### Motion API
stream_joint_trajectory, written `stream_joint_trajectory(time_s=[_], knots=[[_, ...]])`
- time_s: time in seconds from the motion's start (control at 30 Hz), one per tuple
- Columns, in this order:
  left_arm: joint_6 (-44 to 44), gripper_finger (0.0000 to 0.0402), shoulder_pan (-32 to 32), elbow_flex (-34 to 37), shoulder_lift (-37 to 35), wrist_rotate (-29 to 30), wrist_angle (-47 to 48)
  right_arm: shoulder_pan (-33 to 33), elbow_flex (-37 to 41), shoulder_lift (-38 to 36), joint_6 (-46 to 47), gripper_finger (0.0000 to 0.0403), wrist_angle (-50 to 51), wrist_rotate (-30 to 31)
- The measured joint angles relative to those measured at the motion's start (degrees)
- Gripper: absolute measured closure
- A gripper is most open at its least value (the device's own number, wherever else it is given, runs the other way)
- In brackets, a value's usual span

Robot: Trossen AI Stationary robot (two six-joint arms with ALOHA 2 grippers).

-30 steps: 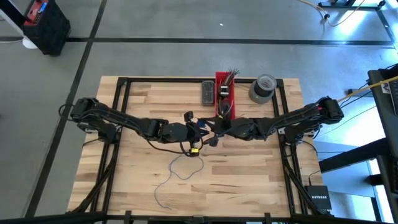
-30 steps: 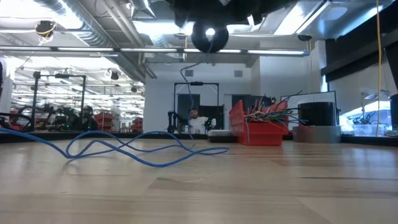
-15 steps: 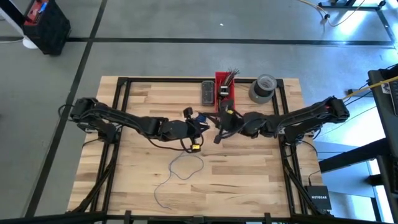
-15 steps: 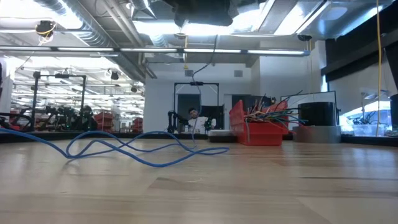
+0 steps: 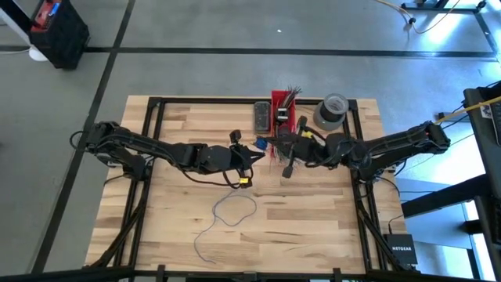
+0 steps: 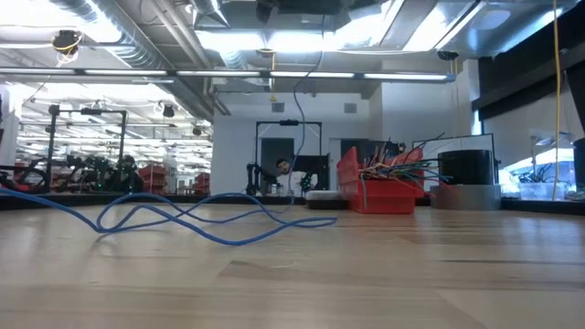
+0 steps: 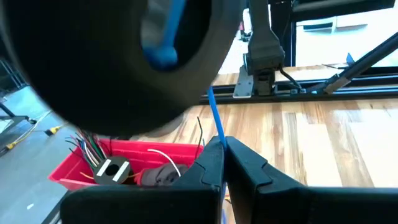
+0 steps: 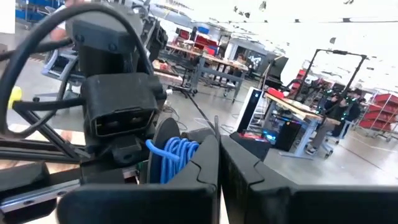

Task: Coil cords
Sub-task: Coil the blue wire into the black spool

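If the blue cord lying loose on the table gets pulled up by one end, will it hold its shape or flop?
Probably flop: the blue cord is very thin and lies in loose, irregular loops on the table. It looks light for its length, so the loops would likely drag and unravel rather than lift together. In the low view its curves arch slightly off the wood, suggesting some springiness.

My right arm is hanging out of frame above the low view. A big blurred black shape is blocking half my left wrist view, with a blue cord (image 7: 216,127) disappearing between my left hand (image 7: 224,163) fingers. The red bin (image 7: 134,163) is being cut off behind them. In the high view, cord ends are looking too thin to trace.
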State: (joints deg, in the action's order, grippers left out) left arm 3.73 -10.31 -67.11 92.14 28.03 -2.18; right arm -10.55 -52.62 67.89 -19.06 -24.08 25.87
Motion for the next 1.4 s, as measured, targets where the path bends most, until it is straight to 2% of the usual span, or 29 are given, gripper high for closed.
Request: stream_joint_trajectory(time_s=[0.43, 0.9, 1.3, 1.4], knots=[[0.4, 0.0400, 0.0, 0.2, 0.3, -0.4, 1.4, 0.0, -0.1, -2.0, -0.8, 0.0395, 3.6, -2.2], [0.4, 0.0400, 0.0, 0.2, 0.2, -0.2, 2.7, 0.0, -4.0, -2.3, -2.6, 0.0395, 10.8, -3.6], [1.1, 0.0400, 0.0, 0.2, 0.2, -0.1, 1.9, 0.0, -8.3, -2.8, -3.3, 0.0395, 17.2, -3.7], [2.3, 0.0400, 0.0, 0.3, 0.3, -0.2, -1.0, 0.0, -12.3, -2.3, -2.1, 0.0395, 20.8, -3.7]])
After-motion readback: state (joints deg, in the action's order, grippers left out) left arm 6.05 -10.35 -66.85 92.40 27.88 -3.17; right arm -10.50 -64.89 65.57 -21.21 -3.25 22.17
